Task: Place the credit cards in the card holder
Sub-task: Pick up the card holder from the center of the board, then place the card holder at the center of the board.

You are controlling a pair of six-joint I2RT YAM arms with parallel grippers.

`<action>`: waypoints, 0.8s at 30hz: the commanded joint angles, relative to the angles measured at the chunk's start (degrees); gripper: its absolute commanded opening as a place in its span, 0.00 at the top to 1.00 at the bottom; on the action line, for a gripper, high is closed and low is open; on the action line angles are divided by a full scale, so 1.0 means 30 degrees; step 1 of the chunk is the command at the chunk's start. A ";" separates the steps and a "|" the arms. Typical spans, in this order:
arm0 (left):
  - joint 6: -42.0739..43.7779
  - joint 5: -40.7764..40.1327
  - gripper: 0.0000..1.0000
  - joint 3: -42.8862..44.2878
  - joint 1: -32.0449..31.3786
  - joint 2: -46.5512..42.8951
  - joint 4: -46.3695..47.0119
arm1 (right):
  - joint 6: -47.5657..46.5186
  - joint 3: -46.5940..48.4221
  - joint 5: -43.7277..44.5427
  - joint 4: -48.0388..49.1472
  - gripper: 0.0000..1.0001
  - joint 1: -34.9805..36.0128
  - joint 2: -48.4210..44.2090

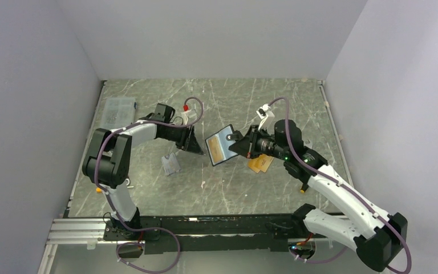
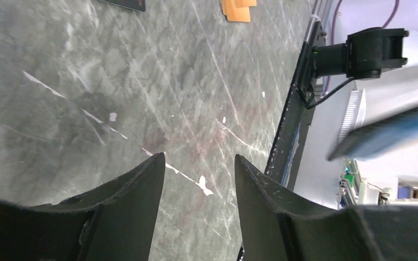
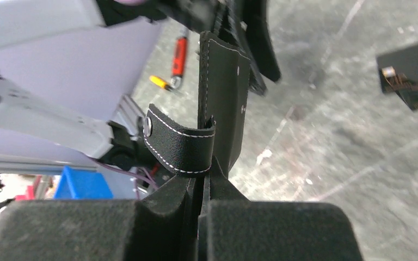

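Note:
My right gripper (image 1: 239, 146) (image 3: 204, 176) is shut on the right edge of the card holder (image 1: 219, 146) (image 3: 224, 87), a black stitched wallet with a snap tab, held above the table with its shiny inner pocket facing up. Just left of it, my left gripper (image 1: 195, 142) (image 2: 198, 157) hangs open with nothing between its fingers. Orange credit cards (image 1: 259, 164) (image 2: 237, 8) lie on the table under the right wrist. A black credit card (image 3: 411, 79) (image 2: 125, 4) lies flat on the table apart from both grippers.
A small clear plastic sleeve (image 1: 171, 164) lies below the left gripper. A clear plastic box (image 1: 118, 110) sits at the back left. Small screwdrivers (image 3: 178, 57) lie near the table's left side. The black base rail (image 1: 217, 225) runs along the near edge.

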 commanded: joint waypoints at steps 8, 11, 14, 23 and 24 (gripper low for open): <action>-0.5664 0.4667 0.47 -0.1872 -0.1137 -0.2080 0.6225 | 0.2885 -0.1055 -0.0612 0.7575 1.00 0.0052 0.0945; -0.6864 0.5412 0.48 -0.2259 -0.1207 -0.3170 0.7606 | 0.3019 -0.1483 0.0285 0.7660 1.00 0.0056 0.1275; -0.5605 0.5466 0.48 -0.2293 -0.1200 -0.4064 0.6001 | 0.2859 -0.1904 0.1274 0.7111 1.00 0.0074 0.0830; -0.5365 0.4874 0.49 -0.2052 -0.1747 -0.3898 0.5670 | 0.3204 -0.3043 0.0494 0.8195 1.00 0.0210 0.1683; -0.5150 0.4713 0.49 -0.1959 -0.1875 -0.3819 0.5488 | 0.3215 -0.3033 0.0166 0.8497 1.00 0.0221 0.2094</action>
